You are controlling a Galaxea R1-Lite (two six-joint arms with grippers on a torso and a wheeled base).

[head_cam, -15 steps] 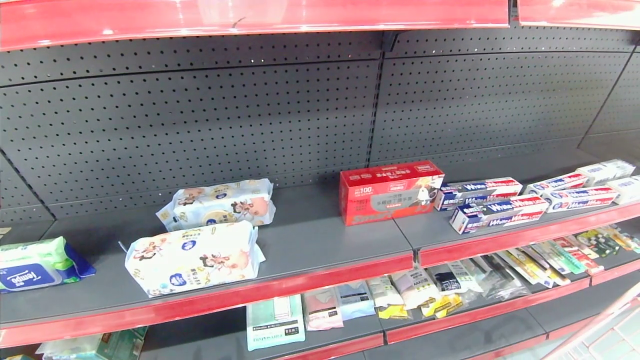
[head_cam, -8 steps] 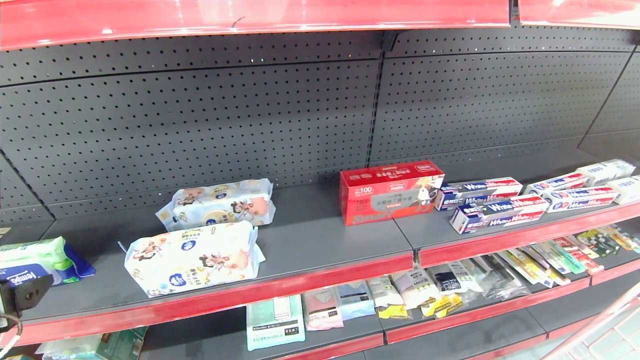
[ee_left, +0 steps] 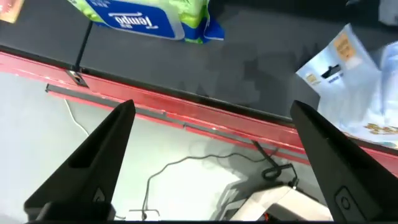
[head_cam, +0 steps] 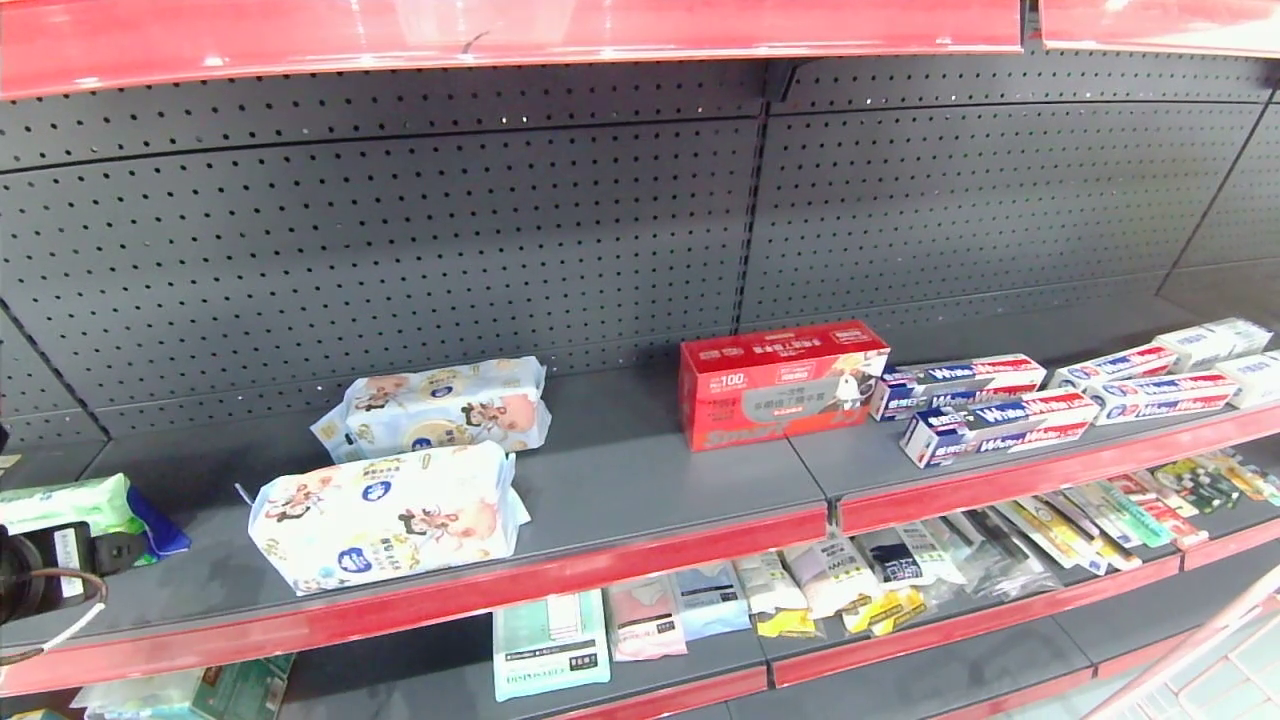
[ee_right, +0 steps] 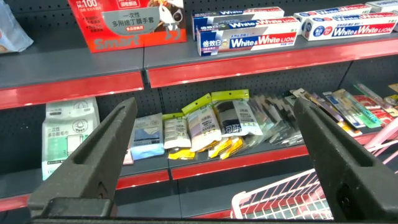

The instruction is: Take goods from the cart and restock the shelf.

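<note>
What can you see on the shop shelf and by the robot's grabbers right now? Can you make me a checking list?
Surface: grey shelf with a red front edge, bare in the middle.
Job's things: cartoon wipe packs, a green and blue tissue pack, a red box and toothpaste boxes lie on it; the pink wire cart is low on the right.
Clutter: small packets and toothbrushes on the shelf below.
Grippers: left gripper and right gripper both open, holding nothing.
Cables: thin dark cable trails below the shelf's red edge, near the left gripper.
Surroundings: dark pegboard wall; red shelf above.
</note>
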